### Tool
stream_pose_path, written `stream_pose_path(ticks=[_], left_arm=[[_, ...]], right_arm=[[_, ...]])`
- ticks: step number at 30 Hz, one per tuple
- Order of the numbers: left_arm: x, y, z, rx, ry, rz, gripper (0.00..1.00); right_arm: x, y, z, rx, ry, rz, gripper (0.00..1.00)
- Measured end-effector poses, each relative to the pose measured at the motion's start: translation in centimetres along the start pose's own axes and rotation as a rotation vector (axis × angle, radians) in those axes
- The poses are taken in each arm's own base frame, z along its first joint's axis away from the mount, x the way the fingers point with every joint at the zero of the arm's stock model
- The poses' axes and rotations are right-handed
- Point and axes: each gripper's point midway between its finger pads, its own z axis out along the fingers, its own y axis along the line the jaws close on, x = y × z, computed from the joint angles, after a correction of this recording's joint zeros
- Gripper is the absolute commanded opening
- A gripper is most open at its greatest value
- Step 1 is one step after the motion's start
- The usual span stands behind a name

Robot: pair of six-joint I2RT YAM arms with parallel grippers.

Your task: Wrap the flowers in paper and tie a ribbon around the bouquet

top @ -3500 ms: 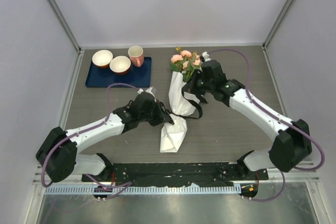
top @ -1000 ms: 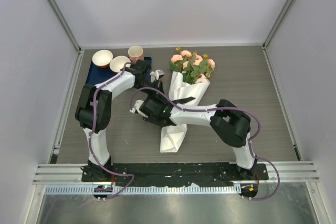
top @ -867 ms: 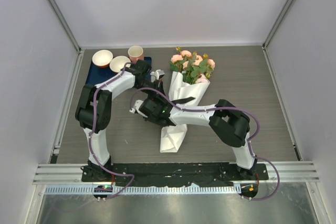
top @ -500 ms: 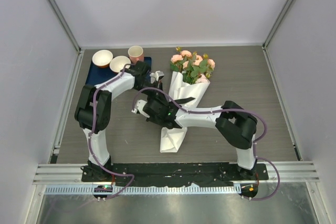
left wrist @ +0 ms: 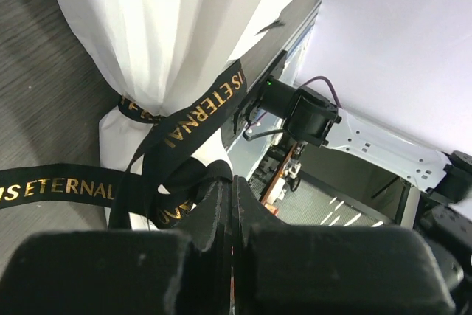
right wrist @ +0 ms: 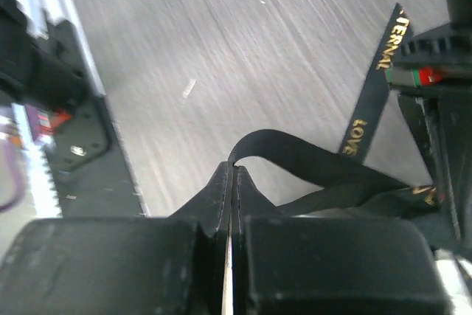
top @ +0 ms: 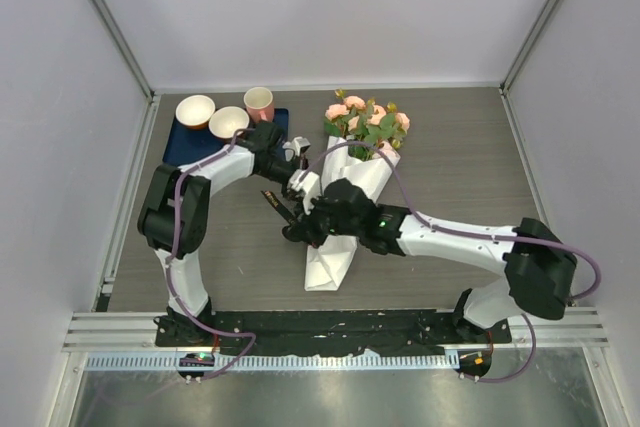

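Top external: bouquet lengthwise near-to-far, flowers farthest.

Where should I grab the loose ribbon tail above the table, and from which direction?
Take the ribbon near its free end, left of the bouquet. Come straight down, fingers across its width; it sticks out in the air above the table.

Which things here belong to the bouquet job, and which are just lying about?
Job: flowers, paper, ribbon, left gripper and right gripper, both shut on the ribbon.
Lying about: two bowls, pink cup, blue mat.
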Motion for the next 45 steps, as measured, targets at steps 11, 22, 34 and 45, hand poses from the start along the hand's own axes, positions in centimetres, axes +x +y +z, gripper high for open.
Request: stream_pose_path(ticks=[11,22,34,45], left_arm=[[-0.2,-0.2,-0.2,-0.017,-0.125,-0.063,0.0],[-0.3,0.5,0.9,-0.062,-0.167,-0.094,0.0],[0.0,-0.1,1.7,-0.045,-0.161,-0.074,0.0],[0.1,-0.2,1.8,-0.037,-0.155,-0.069,0.0]], right_arm=[[0.1,-1.1,-7.6,-0.078,-0.094,0.698,0.0],[5.1,-6.5,-13.0,0.414,0.217,0.673,0.4],[2.1,-6.4,-11.0,0.363,0.211,0.359,0.58],[3.2,-4.0,-2.9,0.262,0.319,-0.002,0.43]])
